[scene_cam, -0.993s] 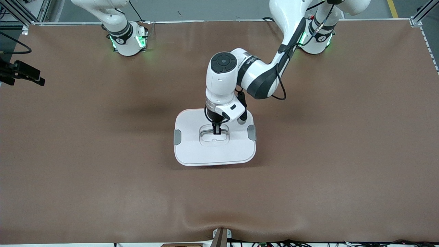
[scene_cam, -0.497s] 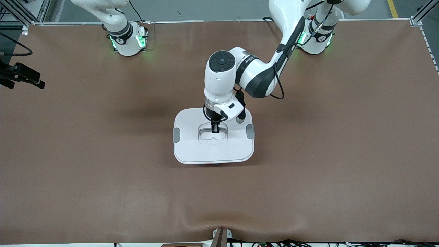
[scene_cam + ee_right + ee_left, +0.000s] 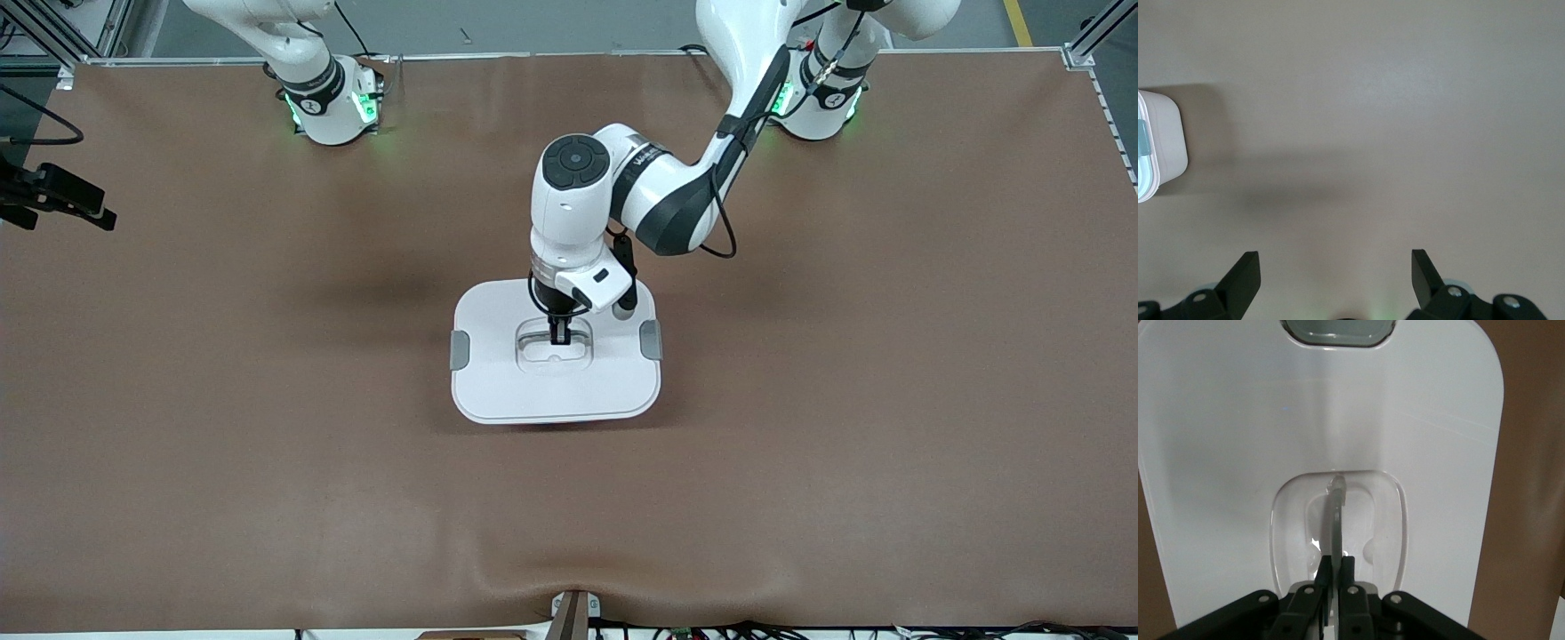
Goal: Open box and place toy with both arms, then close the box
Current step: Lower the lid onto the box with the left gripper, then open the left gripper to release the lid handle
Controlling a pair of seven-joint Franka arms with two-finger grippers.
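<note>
The box stands in the middle of the table with its white lid [image 3: 498, 382] on top; the tub below is hidden by the lid. Grey clips [image 3: 459, 350] sit on the lid's two short sides. My left gripper [image 3: 559, 338] reaches down into the lid's recessed centre and is shut on the thin upright handle [image 3: 1336, 513]; its fingers [image 3: 1350, 568] pinch it from both sides. My right gripper [image 3: 1336, 267] is open and empty, held high over bare table at the right arm's end [image 3: 98, 212]. The box's corner shows in the right wrist view [image 3: 1161, 143]. The toy is out of view.
The brown table mat [image 3: 845, 400] lies around the box. The two arm bases [image 3: 333, 107] stand along the table's edge farthest from the front camera. A small bracket [image 3: 573, 613] sits at the edge nearest the front camera.
The left gripper and the lid it holds shifted slightly away from the front camera, and the lid looks a little smaller. The right arm has barely moved.
</note>
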